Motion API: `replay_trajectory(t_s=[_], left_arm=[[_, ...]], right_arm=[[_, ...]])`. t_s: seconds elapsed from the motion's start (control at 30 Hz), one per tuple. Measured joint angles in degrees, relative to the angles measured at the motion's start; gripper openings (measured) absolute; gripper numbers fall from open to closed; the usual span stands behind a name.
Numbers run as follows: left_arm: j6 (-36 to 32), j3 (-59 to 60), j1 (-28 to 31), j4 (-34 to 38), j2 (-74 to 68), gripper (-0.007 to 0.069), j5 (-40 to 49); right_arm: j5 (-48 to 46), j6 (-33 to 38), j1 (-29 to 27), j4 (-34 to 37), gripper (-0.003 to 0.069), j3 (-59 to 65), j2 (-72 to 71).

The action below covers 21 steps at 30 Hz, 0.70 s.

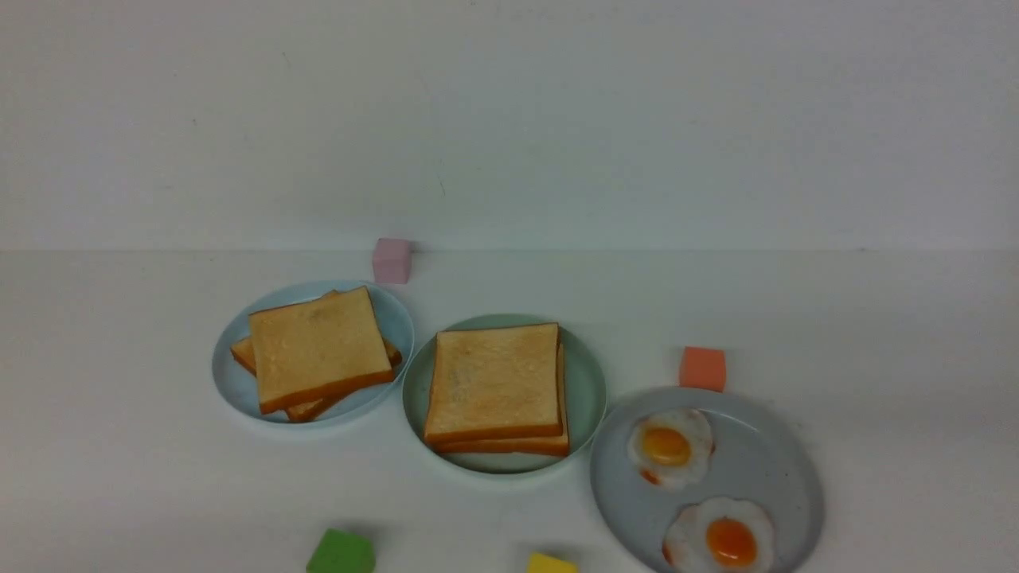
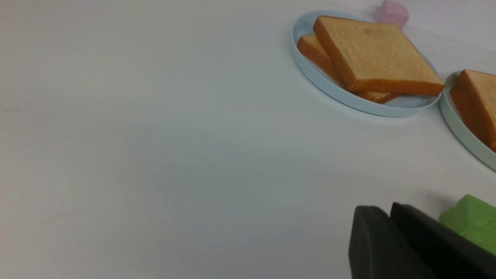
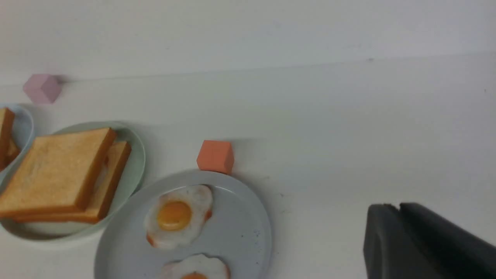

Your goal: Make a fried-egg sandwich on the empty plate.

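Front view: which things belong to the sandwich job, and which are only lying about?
For the job:
- green plate
- stacked toast slices on it

Lying about:
- blue plate with spare toast
- grey plate with two eggs
- pink block, orange block, green block, yellow block

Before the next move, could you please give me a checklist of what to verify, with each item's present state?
1. Two toast slices stacked on the mint-green plate: ok.
2. Egg between the slices: cannot tell; only a pale sliver shows in the right wrist view.
3. Two spare fried eggs lying on the grey plate: ok.
4. Left jaws closed, holding nothing: ok.
5. Right jaws closed, holding nothing: ok.
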<state>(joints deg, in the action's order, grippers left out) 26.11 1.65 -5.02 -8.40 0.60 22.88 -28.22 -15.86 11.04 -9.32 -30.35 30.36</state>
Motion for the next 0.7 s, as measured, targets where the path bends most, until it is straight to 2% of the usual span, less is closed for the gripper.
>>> replay_trajectory(t_s=[0.03,0.07,0.13,0.27,0.6,0.7], left_arm=[[0.0,0.0,0.0,0.0,0.0,0.0071,0.0],[0.0,0.0,0.0,0.0,0.0,0.0071,0.0],[0.0,0.0,0.0,0.0,0.0,0.0071,0.0],[0.0,0.0,0.0,0.0,0.0,0.0071,0.0],[0.0,0.0,0.0,0.0,0.0,0.0083,0.0],[0.0,0.0,0.0,0.0,0.0,0.0088,0.0]], right_arm=[[0.0,5.2,-1.6,3.0,0.0075,0.8,-1.8],[0.0,6.0,-1.9,3.0,0.0076,0.8,-2.0],[0.5,14.6,-5.5,7.1,0.0081,3.4,-5.8],[3.0,19.1,-9.4,8.5,0.0085,9.5,-12.6],[6.6,19.2,-12.8,7.2,0.0101,30.0,-28.4],[5.5,18.5,-12.8,7.2,0.0105,31.3,-30.7]])
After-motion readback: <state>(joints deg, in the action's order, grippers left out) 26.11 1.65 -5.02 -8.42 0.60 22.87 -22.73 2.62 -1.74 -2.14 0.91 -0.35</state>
